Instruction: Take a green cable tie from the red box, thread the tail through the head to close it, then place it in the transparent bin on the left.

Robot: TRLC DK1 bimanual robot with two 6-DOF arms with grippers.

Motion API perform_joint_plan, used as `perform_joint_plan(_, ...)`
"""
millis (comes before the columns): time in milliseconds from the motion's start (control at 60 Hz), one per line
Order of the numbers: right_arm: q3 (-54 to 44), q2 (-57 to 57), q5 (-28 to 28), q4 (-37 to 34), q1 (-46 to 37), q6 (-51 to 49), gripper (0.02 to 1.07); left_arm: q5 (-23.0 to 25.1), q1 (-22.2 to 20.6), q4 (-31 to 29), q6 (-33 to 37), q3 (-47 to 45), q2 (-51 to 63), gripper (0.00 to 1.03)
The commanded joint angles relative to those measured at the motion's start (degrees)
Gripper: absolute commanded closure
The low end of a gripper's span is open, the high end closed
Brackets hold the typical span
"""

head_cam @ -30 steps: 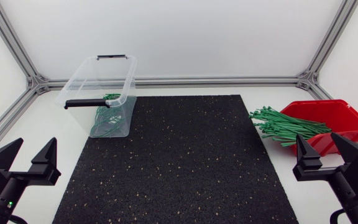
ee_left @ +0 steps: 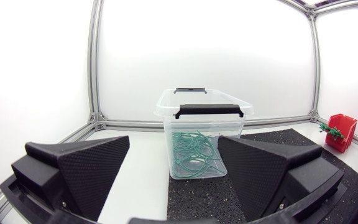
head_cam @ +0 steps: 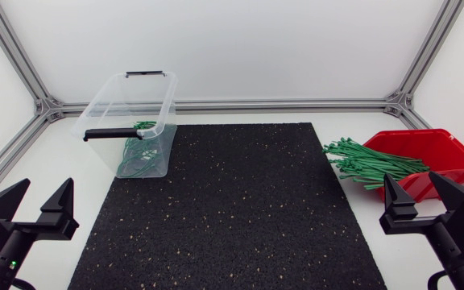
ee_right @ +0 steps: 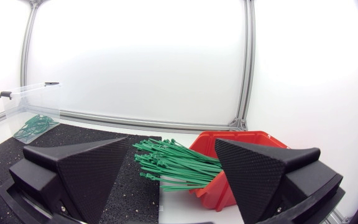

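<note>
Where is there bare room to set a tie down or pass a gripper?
The black mat is bare between the transparent bin and the green cable ties spilling from the red box. Clear there; left gripper and right gripper, open, flank its near corners.

Your black mat point(head_cam: 232, 209) in the middle of the tabletop point(head_cam: 55, 153) looks like rough, speckled rubber. The bin point(head_cam: 103, 105) near the left rear corner is clear glossy plastic; the red box point(head_cam: 449, 153) at the right edge, shiny plastic. The green cable ties point(head_cam: 369, 165) look like smooth plastic. The left gripper point(head_cam: 47, 182) and right gripper point(head_cam: 409, 177) are matt black, finely textured.
</note>
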Motion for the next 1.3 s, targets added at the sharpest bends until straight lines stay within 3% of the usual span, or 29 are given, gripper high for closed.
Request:
perform_joint_plan(0, -1.4, -0.6, 0.1, 0.6, -0.6, 0.0, 0.05, -0.2, -0.5, -0.5, -1.0, -2.4, -0.4, 0.04)
perform_joint_plan(683, 7.7, -0.4, 1.1, 1.2, -1.3, 0.1, 0.05, -0.2, -1.0, -0.4, -1.2, -2.4, -0.4, 0.04)
perform_joint_plan(1033, 17.1, 9.6, 1.1, -0.2, -1.3, -0.5, 0.05, -0.2, -0.9, -0.8, -1.2, -2.3, -0.4, 0.04)
perform_joint_plan(1283, 30.2, 22.8, 1.1, -10.9, -1.5, -1.2, 0.06, -0.2, -0.7, -0.9, -1.2, -2.2, -0.4, 0.04)
